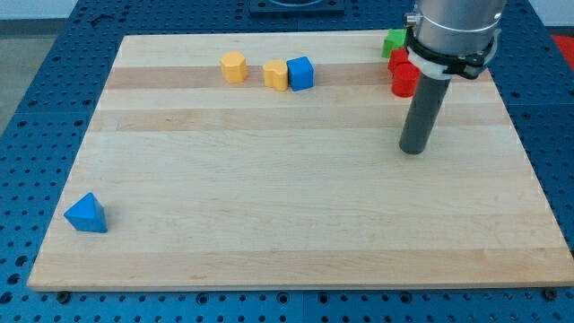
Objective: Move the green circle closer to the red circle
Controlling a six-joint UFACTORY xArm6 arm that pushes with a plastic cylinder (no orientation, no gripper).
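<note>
Wooden board lay on perforated table. Near board's top edge, yellow block sat left of second yellow block, which touched blue cube. Top right: green block above red blocks. My tip stood below them. Blue triangle lay bottom left
</note>
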